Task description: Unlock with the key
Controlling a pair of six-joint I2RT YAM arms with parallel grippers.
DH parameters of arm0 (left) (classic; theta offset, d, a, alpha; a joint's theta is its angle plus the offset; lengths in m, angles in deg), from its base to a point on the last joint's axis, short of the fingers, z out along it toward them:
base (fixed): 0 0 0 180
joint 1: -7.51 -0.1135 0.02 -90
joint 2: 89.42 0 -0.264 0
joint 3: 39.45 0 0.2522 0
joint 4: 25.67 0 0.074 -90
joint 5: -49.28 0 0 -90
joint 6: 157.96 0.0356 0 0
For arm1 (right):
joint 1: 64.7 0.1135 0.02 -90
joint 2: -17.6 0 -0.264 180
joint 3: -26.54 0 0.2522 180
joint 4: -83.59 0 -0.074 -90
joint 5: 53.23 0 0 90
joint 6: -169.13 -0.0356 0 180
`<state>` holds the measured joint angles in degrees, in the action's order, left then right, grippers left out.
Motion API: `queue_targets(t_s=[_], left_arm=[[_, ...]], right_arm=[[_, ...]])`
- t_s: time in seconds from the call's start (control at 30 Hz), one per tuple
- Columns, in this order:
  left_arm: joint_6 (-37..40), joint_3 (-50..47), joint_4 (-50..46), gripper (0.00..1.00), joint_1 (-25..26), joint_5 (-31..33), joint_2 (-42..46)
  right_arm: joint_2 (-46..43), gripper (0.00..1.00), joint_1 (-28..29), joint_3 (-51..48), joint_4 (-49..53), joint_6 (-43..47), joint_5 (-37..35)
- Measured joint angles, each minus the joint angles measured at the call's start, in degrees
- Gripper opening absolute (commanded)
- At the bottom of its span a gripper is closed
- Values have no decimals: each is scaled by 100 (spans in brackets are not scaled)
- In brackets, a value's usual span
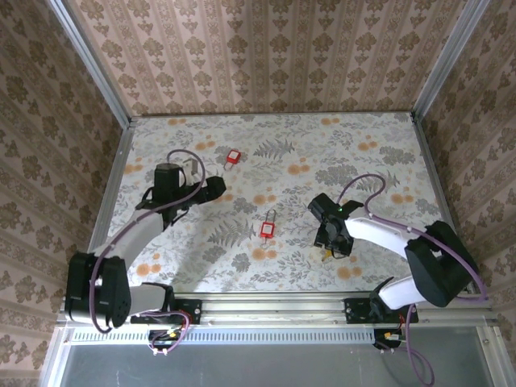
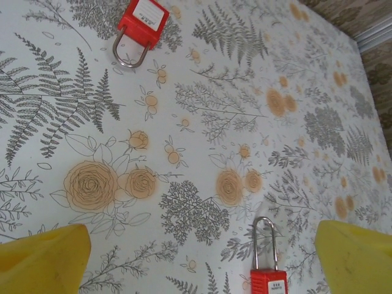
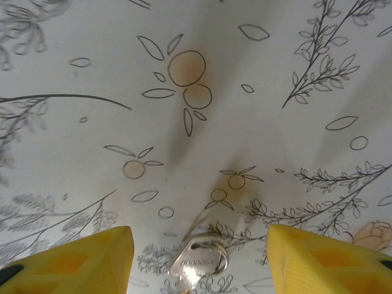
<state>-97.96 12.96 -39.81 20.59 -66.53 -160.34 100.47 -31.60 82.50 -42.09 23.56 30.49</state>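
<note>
The key [image 3: 199, 262] lies flat on the flowered table, a small silvery metal head with stamped characters and a thin ring, its blade running off the bottom edge. My right gripper [image 3: 200, 245] hangs low over it with a yellow finger [image 3: 73, 263] on each side. The jaws are apart and touch nothing. In the top view the right gripper [image 1: 328, 240] is right of centre near the front. My left gripper [image 1: 211, 190] stands open at the left. One red padlock [image 2: 268, 278] lies beyond its fingertips [image 2: 43, 257], and another red padlock [image 2: 142, 21] lies farther off.
The nearer padlock [image 1: 268, 226] lies at the table's middle, the other padlock [image 1: 233, 158] toward the back. Patterned walls and metal rails [image 1: 121, 157] close in the table on three sides. A metal bar [image 1: 266, 305] carrying both arm bases runs along the front.
</note>
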Motion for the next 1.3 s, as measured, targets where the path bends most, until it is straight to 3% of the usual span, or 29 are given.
queue_targets(t_s=[0.23,0.33,0.43,0.67,0.83,1.07,1.3], left_arm=[[-114,-385,-92,95,52,144,557],[-131,-413,-245,94,374,437,579],[-166,-411,-437,94,848,723,573],[-586,-367,-527,91,1808,1456,505],[-872,-105,-581,90,2417,1958,160],[-1207,448,-448,88,2872,2245,-540],[-1676,632,490,89,3029,1753,-964]], right_arm=[[184,41,66,28,-133,-63,2],[76,26,118,-63,-199,-81,-9],[-367,21,131,-407,-315,-166,-15],[-2232,0,192,-1381,-44,-358,13],[-3294,0,127,-1768,0,-323,44],[-3403,0,-94,-1932,-271,-94,164],[-3512,0,-98,-1558,-748,173,402]])
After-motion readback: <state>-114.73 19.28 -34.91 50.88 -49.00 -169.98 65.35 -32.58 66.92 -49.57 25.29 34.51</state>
